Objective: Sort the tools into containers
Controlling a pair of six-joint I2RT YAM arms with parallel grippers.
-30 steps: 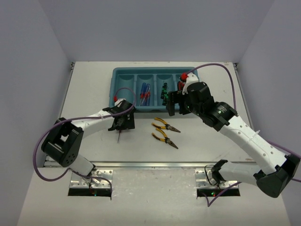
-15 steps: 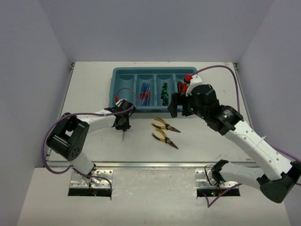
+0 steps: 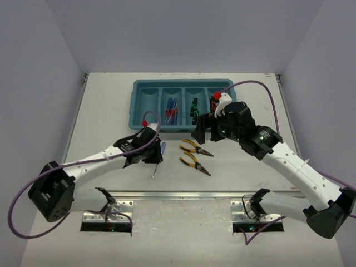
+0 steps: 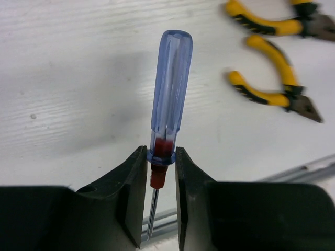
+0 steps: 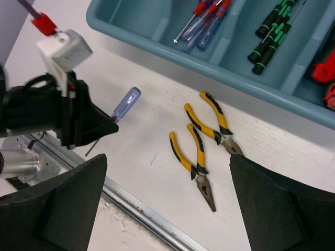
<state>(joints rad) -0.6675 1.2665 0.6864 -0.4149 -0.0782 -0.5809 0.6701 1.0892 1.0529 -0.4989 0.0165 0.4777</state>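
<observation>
My left gripper (image 4: 159,172) (image 3: 156,156) is shut on a blue-and-red-handled screwdriver (image 4: 168,94) (image 3: 161,149) at its red collar. The clear blue handle sticks out ahead and the shaft runs back between the fingers. Two yellow-handled pliers (image 3: 195,148) (image 3: 194,162) (image 5: 211,121) (image 5: 192,162) lie on the table right of it. My right gripper (image 5: 167,206) (image 3: 209,129) hangs open above them, holding nothing. The teal tray (image 3: 133,105) (image 5: 118,29) holds blue-and-red screwdrivers (image 3: 171,111) (image 5: 205,20), black-and-green screwdrivers (image 3: 195,109) (image 5: 272,31) and red utility knives (image 3: 213,102) (image 5: 325,78) in separate containers.
The tray's leftmost compartment (image 3: 147,103) shows nothing inside. A metal rail (image 3: 178,194) (image 5: 141,206) runs along the table's near edge. Purple cables loop over both arms. Grey walls close in the table on the left, right and back.
My left gripper has shut on the screwdriver and carried it right and toward the near edge. My right gripper has barely moved, staying open.
</observation>
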